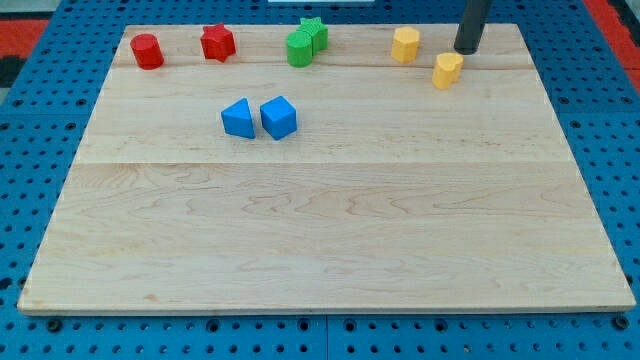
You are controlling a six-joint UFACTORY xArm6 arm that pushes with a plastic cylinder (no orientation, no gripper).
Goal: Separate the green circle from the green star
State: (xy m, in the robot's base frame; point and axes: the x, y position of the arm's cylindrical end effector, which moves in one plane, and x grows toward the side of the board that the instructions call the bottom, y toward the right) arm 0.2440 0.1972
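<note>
1. Tip: my tip (467, 50) is resting on the board near the view's top right, at the lower end of the dark rod coming down from the top edge.
2. My tip is sitting to the right of the two yellow blocks: the yellow hexagon-like block (405, 45) is lying to its left, and the other yellow block (447, 70) is lying just below and slightly left of it, close but not touching.
3. The rod is carrying no pincer, so nothing is being grasped or clenched; only the bare tip is showing.
4. The green circle (299, 49) is sitting near the view's top centre, well to the left of my tip.
5. The green star (314, 33) is pressing against the circle's upper right side, so the two green blocks are touching.
6. The red cylinder (147, 51) is standing near the top left corner, with the red star-like block (217, 43) lying to its right, apart from it.
7. The blue triangular block (238, 118) and the blue cube-like block (279, 118) are sitting side by side below the green pair, nearly touching.
8. The wooden board (330, 240) is lying on a blue perforated surface (20, 130).
</note>
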